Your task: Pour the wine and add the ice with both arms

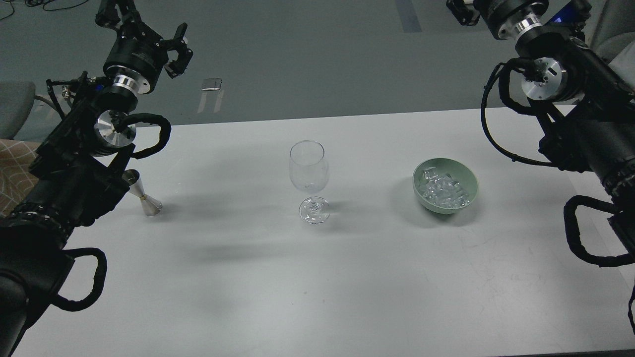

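An empty clear wine glass (pixel 308 168) stands upright at the table's middle. To its right, a green bowl (pixel 466 178) holds several ice cubes (pixel 440 188). A small metal jigger (pixel 145 198) stands at the left, partly hidden behind my left arm; no wine shows in view. My left gripper (pixel 149 27) hangs high above the table's far left edge, its fingers spread with nothing between them. My right gripper (pixel 460 10) is cut off by the top edge at the far right, well away from the bowl.
The white table (pixel 317 277) ends at a far edge just behind the glass, with grey floor beyond. A grey chair (pixel 15 106) sits at the left. Looped black cables hang off both arms.
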Controlling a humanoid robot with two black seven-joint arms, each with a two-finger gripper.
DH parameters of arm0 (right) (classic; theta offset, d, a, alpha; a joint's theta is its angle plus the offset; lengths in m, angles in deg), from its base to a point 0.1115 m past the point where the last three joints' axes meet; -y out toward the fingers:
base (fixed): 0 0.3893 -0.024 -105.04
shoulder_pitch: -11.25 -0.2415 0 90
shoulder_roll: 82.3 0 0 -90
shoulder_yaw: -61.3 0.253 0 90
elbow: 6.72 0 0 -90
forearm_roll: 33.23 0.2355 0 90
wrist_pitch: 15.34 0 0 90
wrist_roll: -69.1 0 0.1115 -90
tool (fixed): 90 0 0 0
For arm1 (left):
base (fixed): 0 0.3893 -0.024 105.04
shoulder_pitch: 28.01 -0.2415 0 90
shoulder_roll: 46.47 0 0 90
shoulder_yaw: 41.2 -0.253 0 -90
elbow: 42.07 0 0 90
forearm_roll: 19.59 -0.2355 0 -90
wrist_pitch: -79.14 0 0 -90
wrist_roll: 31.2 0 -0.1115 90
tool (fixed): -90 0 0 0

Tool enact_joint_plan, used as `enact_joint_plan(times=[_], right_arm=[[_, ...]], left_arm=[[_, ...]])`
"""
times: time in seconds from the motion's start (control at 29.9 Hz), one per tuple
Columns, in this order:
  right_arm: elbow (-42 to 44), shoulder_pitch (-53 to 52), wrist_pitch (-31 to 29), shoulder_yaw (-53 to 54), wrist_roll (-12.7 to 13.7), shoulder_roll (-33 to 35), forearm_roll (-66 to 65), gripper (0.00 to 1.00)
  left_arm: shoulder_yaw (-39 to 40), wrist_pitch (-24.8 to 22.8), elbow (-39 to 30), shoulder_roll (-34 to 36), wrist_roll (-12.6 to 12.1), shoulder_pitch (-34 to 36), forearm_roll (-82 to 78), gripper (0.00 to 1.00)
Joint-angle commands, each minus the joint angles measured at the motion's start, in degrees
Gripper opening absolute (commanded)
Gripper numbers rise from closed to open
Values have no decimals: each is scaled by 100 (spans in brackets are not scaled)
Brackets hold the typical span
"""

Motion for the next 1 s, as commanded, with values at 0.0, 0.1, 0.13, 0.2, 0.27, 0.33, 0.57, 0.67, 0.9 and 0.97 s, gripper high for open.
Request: enact_joint_plan(times=[0.0, 0.1, 0.13, 0.2, 0.27, 0.33, 0.57, 0.67, 0.9, 0.97], right_arm=[[-9, -18, 0, 8, 0, -6, 9, 100], [-9, -18, 0, 17, 0, -6, 9, 100], [-9, -26, 0, 17, 0, -6, 9, 100], [-9, -26, 0, 17, 0, -6, 9, 100], [8, -26, 0, 17, 0, -6, 9, 100], [9, -26, 0, 17, 0, 3, 9, 100], [-26, -26, 27, 140, 0, -6, 18, 100], [-44, -35, 18, 131, 0, 3, 18, 100], [-44, -26, 44, 131, 0, 20, 18, 100], [-62, -26, 44, 131, 0, 20, 18, 100]], left_arm=[[-19, 20, -11, -9, 15, -22, -46, 100], [-19, 28, -2, -1, 16, 4, -37, 100], [-19, 37, 7, 8, -2, 4, -37, 100], [-19, 28, 7, 8, 16, 13, -28, 100], [-10, 37, 15, -1, 51, 4, -2, 100], [-10, 46, 15, -27, 51, -5, -19, 100], [16, -94, -20, 17, 121, 4, 42, 100], [68, -313, -20, 17, 121, 4, 68, 100], [104, -578, -20, -18, 121, -5, 95, 100], [86, -455, 6, -27, 121, 4, 77, 100]])
